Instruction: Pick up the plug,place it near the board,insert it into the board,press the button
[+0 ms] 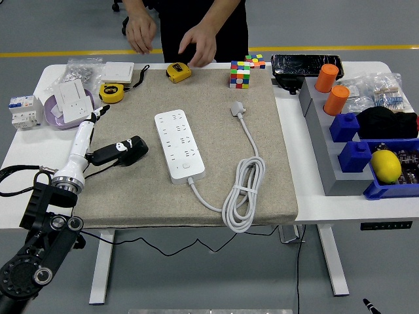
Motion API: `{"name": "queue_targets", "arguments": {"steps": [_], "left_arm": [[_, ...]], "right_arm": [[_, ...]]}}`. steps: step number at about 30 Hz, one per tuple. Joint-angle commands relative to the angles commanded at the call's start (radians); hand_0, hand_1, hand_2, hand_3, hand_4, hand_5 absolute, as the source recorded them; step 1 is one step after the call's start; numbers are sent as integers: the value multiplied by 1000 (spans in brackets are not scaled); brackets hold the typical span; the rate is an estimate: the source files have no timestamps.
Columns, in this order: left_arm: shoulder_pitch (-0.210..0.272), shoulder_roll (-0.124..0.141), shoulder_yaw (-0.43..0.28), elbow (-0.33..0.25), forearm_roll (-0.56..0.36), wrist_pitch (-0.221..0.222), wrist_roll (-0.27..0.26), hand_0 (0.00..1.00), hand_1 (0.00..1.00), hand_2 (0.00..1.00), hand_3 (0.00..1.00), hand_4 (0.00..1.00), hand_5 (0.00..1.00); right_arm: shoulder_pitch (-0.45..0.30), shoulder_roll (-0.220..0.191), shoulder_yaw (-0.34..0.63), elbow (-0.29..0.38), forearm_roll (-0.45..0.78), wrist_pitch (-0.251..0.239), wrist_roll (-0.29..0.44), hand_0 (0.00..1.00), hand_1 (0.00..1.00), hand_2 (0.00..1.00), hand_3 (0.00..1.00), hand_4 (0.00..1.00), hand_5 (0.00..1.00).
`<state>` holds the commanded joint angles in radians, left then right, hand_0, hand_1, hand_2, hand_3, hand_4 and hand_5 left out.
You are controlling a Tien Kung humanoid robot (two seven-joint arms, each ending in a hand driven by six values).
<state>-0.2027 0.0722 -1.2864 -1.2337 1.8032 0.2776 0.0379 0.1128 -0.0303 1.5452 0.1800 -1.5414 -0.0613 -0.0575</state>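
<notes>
Single head cam – high, robot's side, looks fwd/down over table [314,208].

White power strip board [179,146] lying flat on the beige mat, long axis running near to far, slightly angled, rows of sockets facing up, small button [186,166] near its near end. Grey-white cable leaving the near end, looping into a bundled coil [243,194] to the right. Plug [237,108] lying unplugged on the mat, right of the board's far end, apart from it.
</notes>
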Motion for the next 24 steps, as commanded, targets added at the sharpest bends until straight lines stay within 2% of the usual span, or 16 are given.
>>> {"name": "queue_targets", "arguments": {"steps": [2, 3, 8, 9, 14, 15, 20, 21, 24], "left_arm": [[-6, -1, 9, 10, -2, 1, -3, 998, 998, 998, 960, 998, 219], [-8, -2, 12, 13, -4, 2, -5, 998, 998, 978, 941, 998, 178], [-24, -23, 43, 46, -7, 16, -21, 998, 998, 978, 941, 998, 178], [-28, -25, 49, 52, -4, 19, -22, 998, 990, 926, 894, 998, 181], [-58, -23, 94, 115, 13, 44, -27, 998, 990, 926, 894, 998, 181], [-67, -24, 102, 136, 16, 50, -30, 967, 914, 843, 839, 998, 180], [-90, -33, 117, 195, 30, 60, -32, 967, 914, 843, 839, 998, 180], [-94, -34, 119, 205, 33, 63, -33, 905, 851, 778, 789, 998, 177], [-109, -39, 125, 238, 43, 74, -37, 905, 851, 778, 789, 998, 177]], "right_arm": [[0, 0, 0, 0, 0, 0, 0, 808, 744, 734, 759, 998, 998], [0, 0, -1, 0, 0, 0, 0, 808, 743, 734, 759, 998, 998], [-1, 4, -3, 0, 1, 1, -1, 808, 743, 734, 759, 998, 998], [0, 4, -4, 0, 2, 1, -1, 807, 742, 734, 759, 998, 998], [3, 2, -2, 0, 1, 1, -1, 807, 742, 734, 759, 998, 998], [4, 2, -2, 0, 3, 1, -1, 807, 742, 734, 759, 998, 998], [4, 2, -4, 0, 6, 1, -1, 807, 742, 734, 759, 998, 998], [4, 2, -4, 0, 5, 1, -1, 807, 741, 734, 759, 998, 998], [2, 3, -1, 0, 3, 2, -2, 807, 741, 734, 759, 998, 998]]}}
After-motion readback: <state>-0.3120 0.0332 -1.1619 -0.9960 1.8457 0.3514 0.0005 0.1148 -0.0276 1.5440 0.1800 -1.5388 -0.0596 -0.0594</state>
